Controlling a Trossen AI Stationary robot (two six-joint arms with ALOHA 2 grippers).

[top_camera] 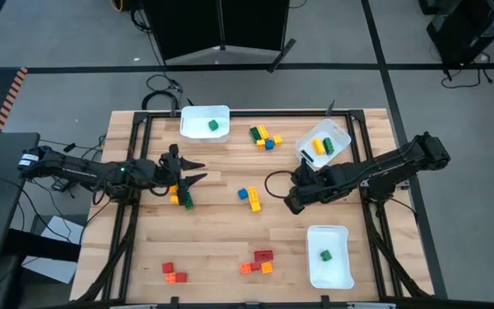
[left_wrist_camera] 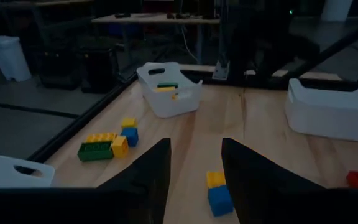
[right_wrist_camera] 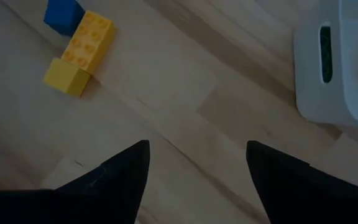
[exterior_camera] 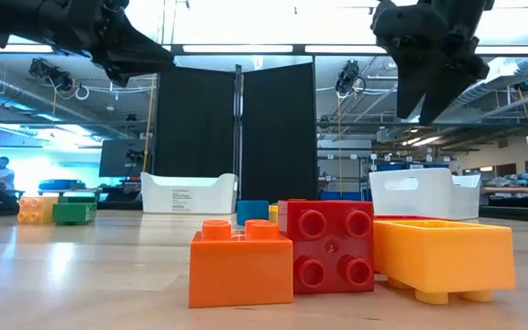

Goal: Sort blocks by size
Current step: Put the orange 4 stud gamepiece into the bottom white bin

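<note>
Sorting is partly done: three white bins each hold a block or two, most blocks are loose on the desk [top_camera: 230, 249]. Right claw [top_camera: 292, 192] is spread, empty, hovering over bare wood between the mid-desk blue-yellow cluster [top_camera: 249, 196] and the angled bin [top_camera: 340, 133]. Left claw [top_camera: 194, 170] is spread, empty, above the yellow-green pair [top_camera: 181, 199] on the left. Red-orange blocks [top_camera: 260, 261] sit near the front edge, another cluster [top_camera: 264, 137] up top. Likely step: reaching for a pick. Next move needs the right claw shifted over the blue-yellow cluster, then lowered around one block.
</note>
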